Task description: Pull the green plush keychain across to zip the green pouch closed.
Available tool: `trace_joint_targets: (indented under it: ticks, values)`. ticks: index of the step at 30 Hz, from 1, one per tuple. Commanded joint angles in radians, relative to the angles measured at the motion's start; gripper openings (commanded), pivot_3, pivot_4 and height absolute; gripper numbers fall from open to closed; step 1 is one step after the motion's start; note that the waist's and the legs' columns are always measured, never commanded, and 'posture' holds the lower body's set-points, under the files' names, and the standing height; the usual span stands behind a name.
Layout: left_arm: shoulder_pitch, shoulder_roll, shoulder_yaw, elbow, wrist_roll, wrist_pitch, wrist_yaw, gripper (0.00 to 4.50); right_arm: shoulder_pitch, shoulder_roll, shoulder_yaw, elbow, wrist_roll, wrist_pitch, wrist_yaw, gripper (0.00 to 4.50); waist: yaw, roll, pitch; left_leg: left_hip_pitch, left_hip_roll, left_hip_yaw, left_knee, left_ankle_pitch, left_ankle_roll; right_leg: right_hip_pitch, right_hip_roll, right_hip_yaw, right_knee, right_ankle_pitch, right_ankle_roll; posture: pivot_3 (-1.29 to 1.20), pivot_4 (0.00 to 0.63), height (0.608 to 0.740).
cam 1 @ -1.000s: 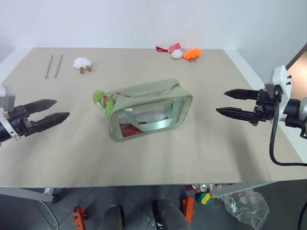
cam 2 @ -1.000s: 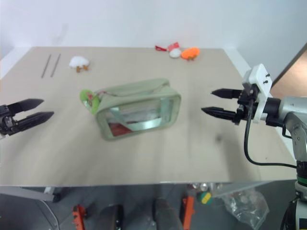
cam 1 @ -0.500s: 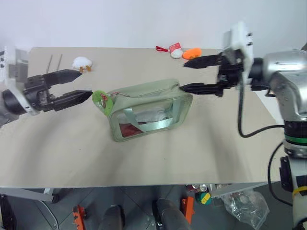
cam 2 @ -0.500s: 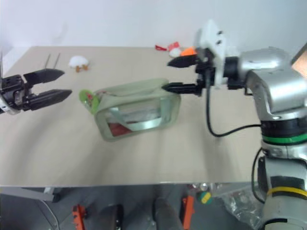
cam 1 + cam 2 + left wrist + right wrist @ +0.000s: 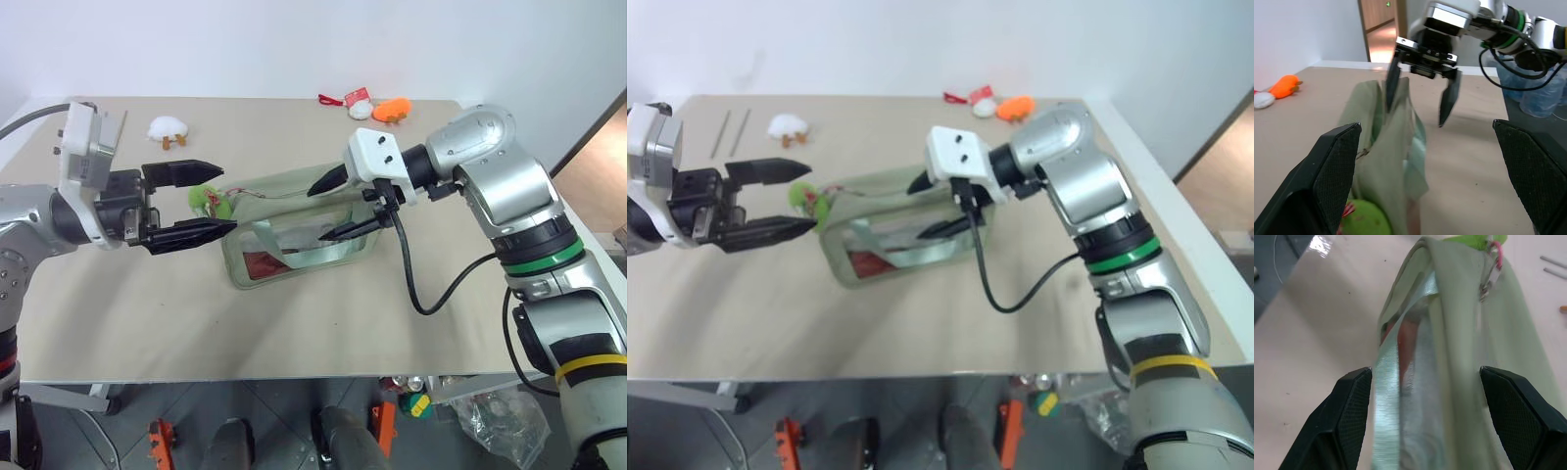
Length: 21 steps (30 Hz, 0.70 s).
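Both arms have swung in from the table's (image 5: 118,294) outer edges within the last second and now bracket the green pouch (image 5: 304,227), which lies near the middle of the table with its clear window facing the robot. The approach looks finished; gripping comes next, and the zip has not yet been pulled.

The left claw (image 5: 204,200) stands spread wide and holds nothing, its two black fingers either side of the green plush keychain (image 5: 208,200), which sits at the pouch's left end, clipped to the zipper. Whether a finger touches the plush cannot be told.

The right claw (image 5: 333,206) is also spread, empty, straddling the pouch's right end with one finger above the top edge and one in front of the window, placed as if to steady the pouch.

A white plush (image 5: 168,128) and an orange plush (image 5: 393,110) lie well apart at the far edge.
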Motion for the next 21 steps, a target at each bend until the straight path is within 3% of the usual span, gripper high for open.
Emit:
trace_joint_targets:
  ticks: [1, 9, 12, 15, 16, 17, 20, 21]
  values:
    - [0.0, 0.006, 0.02, -0.024, -0.014, 0.001, 0.008, 4.47, -0.031, 0.011, -0.013, 0.009, -0.025, -0.04, 0.021, 3.64, 0.0, 0.0, 0.0, 0.0, 0.0, 0.0, 0.0, 0.0, 0.0, 0.0, 0.0, 0.0, 0.001, 0.0, 0.0, 0.0, 0.15, 0.74]
    - [0.002, -0.014, 0.02, -0.009, -0.004, -0.013, 0.033, 4.47, -0.015, 0.008, -0.011, 0.023, -0.067, -0.069, 0.057, 3.64, 0.0, 0.0, 0.0, 0.001, 0.0, -0.001, 0.002, 0.0, 0.0, 0.0, 0.0, -0.001, 0.006, -0.003, -0.002, 0.0, 0.15, 0.74]
    - [0.005, -0.018, 0.024, -0.008, -0.002, -0.016, 0.042, 4.5, 0.003, 0.006, -0.005, 0.025, -0.083, -0.088, 0.067, 2.3, 0.0, 0.0, 0.0, 0.002, 0.0, -0.001, 0.002, 0.0, 0.0, 0.0, 0.0, -0.001, 0.008, -0.003, -0.003, 0.0, 0.15, 0.74]
    - [0.02, -0.015, 0.033, -0.012, 0.0, -0.014, 0.048, 4.5, 0.022, 0.016, 0.003, 0.051, -0.108, -0.109, 0.05, 1.68, 0.0, 0.0, 0.0, 0.002, 0.0, -0.002, 0.002, 0.0, 0.0, 0.0, 0.001, -0.002, 0.008, -0.004, -0.004, 0.0, 0.15, 0.74]
    - [0.026, -0.013, 0.034, -0.014, 0.006, -0.019, 0.047, 4.5, 0.026, 0.021, 0.004, 0.064, -0.116, -0.114, 0.042, 1.2, 0.0, 0.0, 0.0, 0.002, 0.0, -0.002, 0.002, 0.0, 0.0, 0.0, 0.001, -0.002, 0.009, -0.004, -0.004, 0.0, 0.15, 0.74]
    - [0.032, -0.012, 0.038, -0.016, 0.007, -0.021, 0.05, 4.5, 0.031, 0.025, 0.004, 0.072, -0.12, -0.116, 0.038, 1.08, 0.0, 0.0, 0.0, 0.003, 0.0, -0.002, 0.002, 0.0, 0.0, 0.0, 0.001, -0.002, 0.009, -0.004, -0.004, 0.0, 0.15, 0.74]
    - [0.038, -0.008, 0.055, -0.024, -0.01, -0.017, 0.065, 4.5, 0.044, 0.036, 0.002, 0.092, -0.134, -0.128, 0.033, 0.02, 0.0, 0.0, 0.0, 0.003, 0.0, -0.002, 0.002, 0.0, 0.0, 0.0, 0.001, -0.002, 0.009, -0.004, -0.004, 0.0, 0.15, 0.74]
    - [0.04, -0.007, 0.06, -0.026, -0.013, -0.018, 0.068, 4.5, 0.047, 0.038, 0.001, 0.095, -0.138, -0.133, 0.033, 0.02, -0.001, 0.0, 0.0, 0.003, 0.0, -0.002, 0.002, 0.0, 0.0, 0.0, 0.001, -0.002, 0.009, -0.004, -0.004, 0.0, 0.15, 0.74]
